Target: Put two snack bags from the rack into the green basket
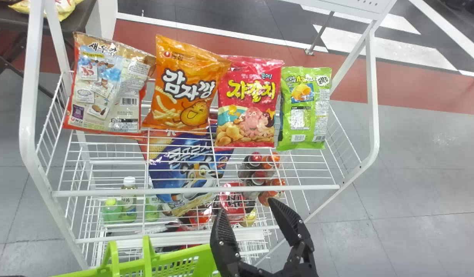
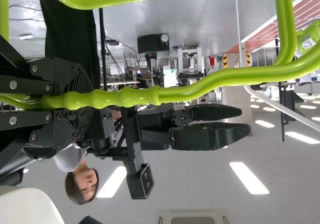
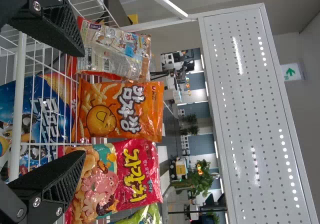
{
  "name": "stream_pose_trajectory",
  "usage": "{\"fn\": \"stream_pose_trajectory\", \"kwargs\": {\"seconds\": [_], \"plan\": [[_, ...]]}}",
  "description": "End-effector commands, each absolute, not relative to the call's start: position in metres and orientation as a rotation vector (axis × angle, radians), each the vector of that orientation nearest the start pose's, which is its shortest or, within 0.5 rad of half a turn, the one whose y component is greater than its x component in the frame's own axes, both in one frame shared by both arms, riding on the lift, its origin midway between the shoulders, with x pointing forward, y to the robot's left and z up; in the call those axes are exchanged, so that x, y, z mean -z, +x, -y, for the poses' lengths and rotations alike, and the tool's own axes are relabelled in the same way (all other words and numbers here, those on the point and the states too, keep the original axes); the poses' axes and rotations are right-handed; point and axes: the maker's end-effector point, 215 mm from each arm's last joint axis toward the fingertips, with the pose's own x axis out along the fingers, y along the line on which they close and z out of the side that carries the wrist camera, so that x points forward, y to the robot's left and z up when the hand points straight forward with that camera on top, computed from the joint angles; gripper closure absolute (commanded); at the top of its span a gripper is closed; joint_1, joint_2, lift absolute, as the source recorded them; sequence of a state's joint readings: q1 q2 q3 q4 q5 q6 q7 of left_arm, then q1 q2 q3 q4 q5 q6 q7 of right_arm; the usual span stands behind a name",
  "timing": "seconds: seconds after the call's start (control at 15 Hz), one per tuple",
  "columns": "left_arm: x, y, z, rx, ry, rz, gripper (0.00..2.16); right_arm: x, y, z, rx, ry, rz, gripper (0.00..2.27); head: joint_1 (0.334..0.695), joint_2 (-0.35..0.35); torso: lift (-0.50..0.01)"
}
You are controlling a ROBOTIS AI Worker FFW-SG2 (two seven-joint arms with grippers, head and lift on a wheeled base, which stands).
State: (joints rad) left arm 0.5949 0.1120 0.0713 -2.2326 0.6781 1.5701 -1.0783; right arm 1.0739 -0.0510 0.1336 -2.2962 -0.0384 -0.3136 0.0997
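Right hand (image 1: 246,206) spread, red snack bag (image 1: 248,104) on rack (image 1: 106,192) at its 12 o'clock — centre on bag, straddle fully, then pinch gently. Left hand (image 2: 84,100) pinching handle (image 2: 200,86) — green basket (image 1: 183,252), 8 o'clock.

Ahead of my right gripper (image 1: 246,206), whose jaws stand apart, the white front rail (image 1: 291,188) bars the low way in. Over it I have open air up to the bags' fronts. The orange bag (image 1: 187,111) and pink bag (image 1: 248,100) overlap, with no slot for me; the green bag (image 1: 306,107) crowds the pink one's other side. Beyond it, room widens toward the wire side. Shelf wires block me from the blue bag (image 1: 187,169). The green basket (image 1: 179,256) hems my left.
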Motion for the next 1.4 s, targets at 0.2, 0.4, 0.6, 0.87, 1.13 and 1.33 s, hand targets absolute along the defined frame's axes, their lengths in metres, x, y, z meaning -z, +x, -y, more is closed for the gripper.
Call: {"fn": "stream_pose_trajectory", "kwargs": {"seconds": [0.2,0.4,0.6,0.87,1.13,1.33], "plan": [[0.355,0.125,-0.005,1.299,-1.196,-1.139,1.09,0.310,0.277,0.151,-0.194,0.129,-0.031,0.13,0.695,-0.350,-0.003],[0.352,0.125,-0.005,1.307,-1.200,-1.134,1.09,0.310,0.279,0.152,-0.192,0.128,-0.029,0.13,0.695,-0.350,-0.003],[0.351,0.124,-0.005,1.310,-1.203,-1.133,1.09,0.330,0.297,0.152,-0.190,0.124,-0.074,0.13,0.695,-0.350,-0.003],[0.350,0.122,-0.006,1.310,-1.212,-1.135,1.09,0.362,0.356,0.154,-0.185,0.093,-0.144,0.13,0.695,-0.350,-0.003],[0.351,0.124,-0.010,1.300,-1.213,-1.130,1.09,0.371,0.430,0.163,-0.157,0.061,-0.150,0.13,0.695,-0.350,-0.003],[0.354,0.131,-0.014,1.291,-1.213,-1.125,1.07,0.369,0.484,0.186,-0.094,0.020,-0.154,0.13,0.695,-0.330,-0.003]]}}
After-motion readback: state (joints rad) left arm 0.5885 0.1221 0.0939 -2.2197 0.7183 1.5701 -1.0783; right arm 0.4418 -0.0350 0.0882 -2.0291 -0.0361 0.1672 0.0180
